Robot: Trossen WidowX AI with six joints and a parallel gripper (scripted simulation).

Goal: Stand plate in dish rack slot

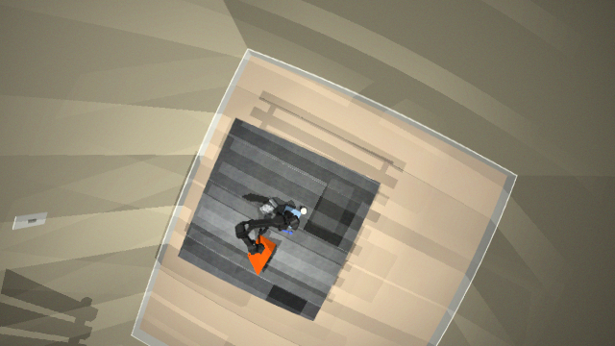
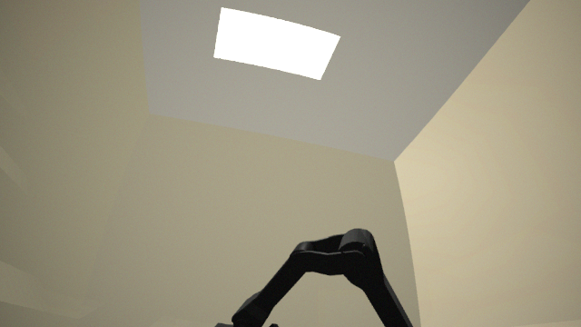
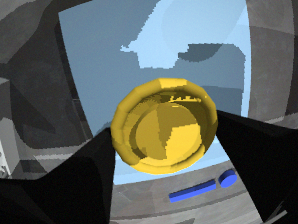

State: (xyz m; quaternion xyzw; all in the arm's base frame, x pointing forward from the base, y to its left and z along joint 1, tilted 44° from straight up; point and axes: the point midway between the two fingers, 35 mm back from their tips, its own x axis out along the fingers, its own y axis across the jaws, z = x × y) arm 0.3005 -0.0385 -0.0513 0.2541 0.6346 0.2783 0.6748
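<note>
The yellow round plate point(image 3: 167, 132) lies face up over a light blue mat in the wrist view, with my gripper's two black fingers at its left and right rim. My gripper point(image 3: 164, 124) is shut on the plate. In the top view the arm's hand covers the plate. The light grey dish rack point(image 1: 267, 208) point(image 3: 9, 145) stands beside the arm in the top view and is only partly in view at the wrist view's left edge. Its slots cannot be made out. The exterior view shows only the upper arm links.
The light blue mat point(image 3: 90, 55) point(image 1: 292, 210) lies under the plate. A blue bar point(image 3: 192, 191) and a blue disc point(image 3: 228, 178) lie just past the mat's near edge. A white round thing point(image 1: 304, 210) is by the hand. An orange shape point(image 1: 261, 259) is at the arm's base.
</note>
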